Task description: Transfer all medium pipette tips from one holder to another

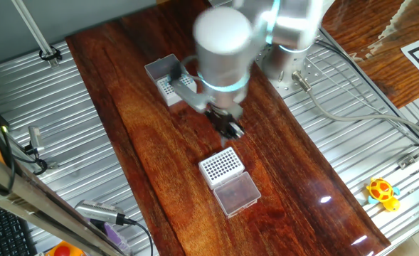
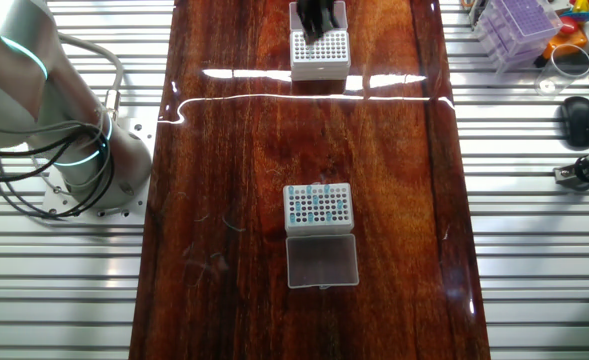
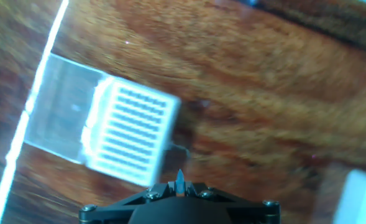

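Observation:
The holder with fine dots carries several teal pipette tips, and its frosted lid lies in front of it. It also shows in one fixed view, partly behind the arm. The other rack with bold dark holes has its clear lid beside it, and it shows in the other fixed view and blurred in the hand view. My gripper hangs just above this rack's far edge. In the hand view my gripper is shut on one teal tip.
Ribbed metal surfaces flank the wooden board. The robot base with cables stands at the left. A purple tip box and a mouse lie at the right. A yellow toy and a tool lie off the board.

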Controlling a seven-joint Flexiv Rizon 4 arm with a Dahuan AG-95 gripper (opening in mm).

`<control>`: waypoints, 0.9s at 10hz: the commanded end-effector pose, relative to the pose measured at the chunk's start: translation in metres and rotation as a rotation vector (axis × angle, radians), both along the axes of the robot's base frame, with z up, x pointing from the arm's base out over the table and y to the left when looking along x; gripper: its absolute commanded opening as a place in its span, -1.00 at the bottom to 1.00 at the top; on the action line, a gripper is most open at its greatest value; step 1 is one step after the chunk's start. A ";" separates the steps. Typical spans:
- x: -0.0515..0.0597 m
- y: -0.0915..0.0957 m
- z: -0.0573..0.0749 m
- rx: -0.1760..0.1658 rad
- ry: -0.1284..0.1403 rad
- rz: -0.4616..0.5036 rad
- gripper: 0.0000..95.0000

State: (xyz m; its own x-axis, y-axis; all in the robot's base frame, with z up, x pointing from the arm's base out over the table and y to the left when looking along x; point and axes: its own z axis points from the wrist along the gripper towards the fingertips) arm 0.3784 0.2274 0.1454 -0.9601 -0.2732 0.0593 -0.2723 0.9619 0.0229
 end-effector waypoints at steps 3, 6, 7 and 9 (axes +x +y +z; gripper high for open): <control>-0.001 0.010 -0.004 0.008 -0.010 0.122 -1.00; -0.003 0.013 -0.004 0.042 -0.011 0.157 -1.00; -0.003 0.015 -0.004 0.042 -0.012 0.145 -1.00; -0.006 0.025 -0.008 0.050 -0.020 0.111 -1.00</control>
State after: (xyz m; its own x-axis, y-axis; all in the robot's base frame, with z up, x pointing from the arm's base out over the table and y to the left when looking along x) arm 0.3727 0.2503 0.1389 -0.9121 -0.4088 0.0305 -0.4064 0.9115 0.0627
